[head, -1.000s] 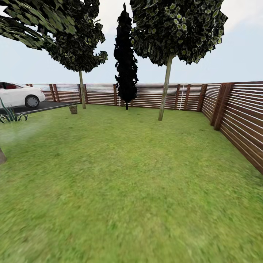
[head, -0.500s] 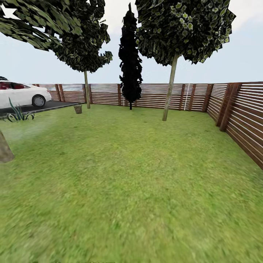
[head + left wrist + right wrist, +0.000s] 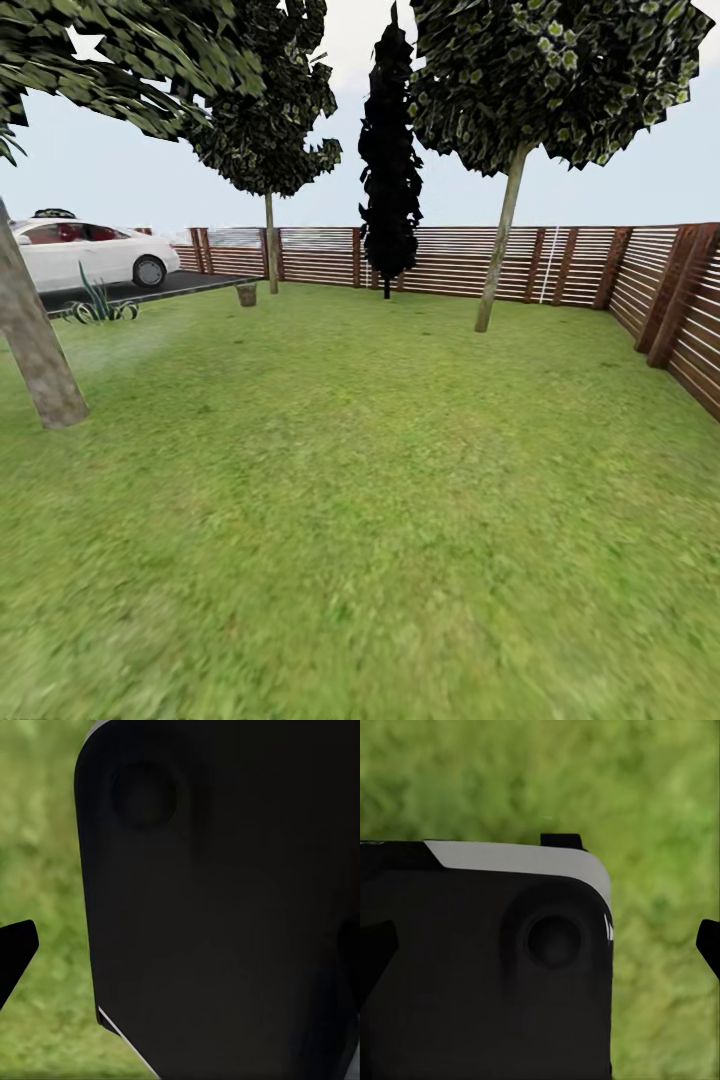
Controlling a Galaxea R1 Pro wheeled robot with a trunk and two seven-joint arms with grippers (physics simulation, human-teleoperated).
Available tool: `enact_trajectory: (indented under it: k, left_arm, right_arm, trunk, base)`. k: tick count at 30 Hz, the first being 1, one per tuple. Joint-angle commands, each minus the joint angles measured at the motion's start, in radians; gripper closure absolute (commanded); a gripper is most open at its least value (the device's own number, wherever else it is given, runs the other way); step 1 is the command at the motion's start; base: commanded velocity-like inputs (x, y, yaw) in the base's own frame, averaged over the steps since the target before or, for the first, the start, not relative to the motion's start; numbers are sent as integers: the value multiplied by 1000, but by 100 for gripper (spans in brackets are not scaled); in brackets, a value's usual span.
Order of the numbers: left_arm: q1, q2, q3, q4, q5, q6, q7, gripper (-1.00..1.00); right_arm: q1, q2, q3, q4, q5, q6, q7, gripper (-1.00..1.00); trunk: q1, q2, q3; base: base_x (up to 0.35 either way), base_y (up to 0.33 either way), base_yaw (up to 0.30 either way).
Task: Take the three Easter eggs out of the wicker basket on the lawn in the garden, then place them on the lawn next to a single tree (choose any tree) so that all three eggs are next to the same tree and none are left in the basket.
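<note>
The lawn (image 3: 380, 480) spreads ahead inside the garden's brown slatted fence (image 3: 580, 265). A tree with a pale leaning trunk (image 3: 497, 255) stands at the back right, another tree (image 3: 270, 255) at the back left, and a thick trunk (image 3: 38, 360) is close on the left. A small brown tub-shaped thing (image 3: 246, 294) sits far off by the driveway, too small to identify. The eggs are out of view. Over grass, my left gripper (image 3: 180, 952) and right gripper (image 3: 540, 949) have fingertips wide apart at the picture edges, with a black robot part between.
A black cypress-shaped tree (image 3: 388, 180) stands by the back fence. A white car (image 3: 90, 255) is parked on the dark driveway (image 3: 175, 286) at the left, with a spiky plant (image 3: 98, 305) beside its kerb. The fence closes the right side.
The whole view has swung left, so trees, fence and car sit further right in the picture. The near left trunk has come more fully into view. That is camera motion.
</note>
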Motion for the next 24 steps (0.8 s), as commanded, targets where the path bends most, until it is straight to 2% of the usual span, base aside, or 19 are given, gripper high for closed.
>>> enact_trajectory:
  k: [1, 11, 24]
  left_arm:
    - [0, 0, 1, -2, 1, 0, -1, -100]
    - [0, -1, 1, -2, 0, 0, -1, -100]
    - [0, 0, 1, -2, 0, 0, -1, -100]
  right_arm:
    - [-1, 0, 0, 1, 0, -3, 0, -100]
    - [-1, 8, 0, 2, 5, -7, 3, -100]
    - [-1, 10, 0, 2, 7, -13, -1, -100]
  trunk:
    - [0, 0, -1]
    - [0, 0, -3]
    - [0, 0, -15]
  base:
    - [0, 0, 19]
    - [0, 0, 29]
    - [0, 0, 213]
